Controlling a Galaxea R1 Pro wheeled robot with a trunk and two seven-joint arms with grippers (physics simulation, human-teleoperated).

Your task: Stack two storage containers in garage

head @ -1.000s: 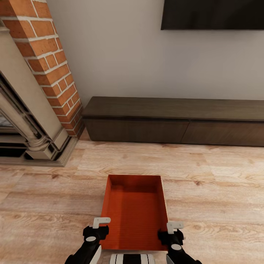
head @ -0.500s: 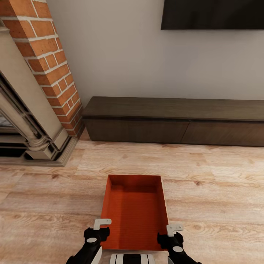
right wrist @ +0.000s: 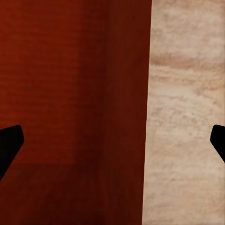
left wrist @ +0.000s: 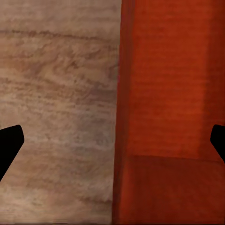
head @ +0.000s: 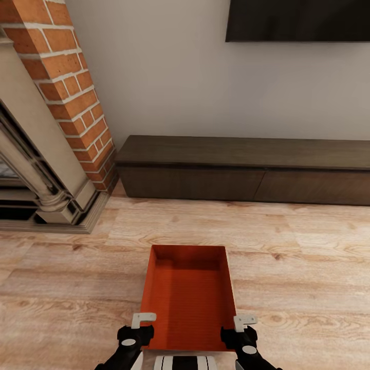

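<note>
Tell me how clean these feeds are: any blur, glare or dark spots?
Head view: sharp, evenly lit, no glare; storage container casts soft inner shade at its far wall. Left wrist view: soft, smeared floor texture. Right wrist view: container interior renders dark, ribs barely legible.

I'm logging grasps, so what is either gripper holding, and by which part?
Nothing: the left gripper and right gripper are open, each straddling a side wall of the storage container.

A home living room: brick fireplace (head: pixel 61 87), wall TV (head: pixel 298 20), low dark-wood bench (head: pixel 241 169), plank floor (head: pixel 288 246).
</note>
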